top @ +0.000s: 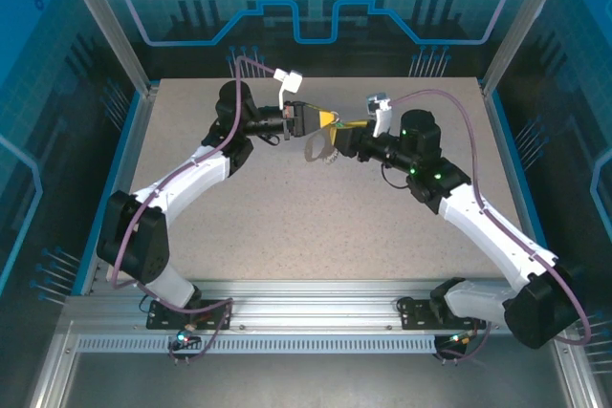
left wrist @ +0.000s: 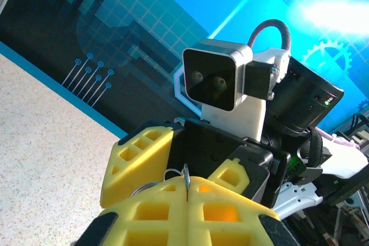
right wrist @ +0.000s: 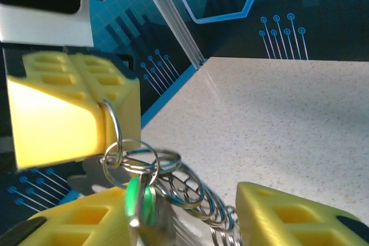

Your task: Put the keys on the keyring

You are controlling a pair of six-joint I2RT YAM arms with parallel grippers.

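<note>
Above the tabletop (top: 287, 226), near its far edge's middle, the left gripper (top: 328, 119) is clamped on a thin silvery wire keyring (right wrist: 113, 124); a small green-headed key (right wrist: 140, 200) hangs below it, between the parted jaws of the right gripper (right wrist: 184, 217).

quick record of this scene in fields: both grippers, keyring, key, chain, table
left gripper: shut on the keyring
keyring: thin silvery ring, pinched edge-on at the left fingertips
right gripper: jaws apart, facing the left gripper, rings between its fingers
key: green head, hanging among the rings beside one right finger; contact unclear
chain of rings: silvery, linked, hanging from the keyring
table: speckled, both grippers meet above it
</note>
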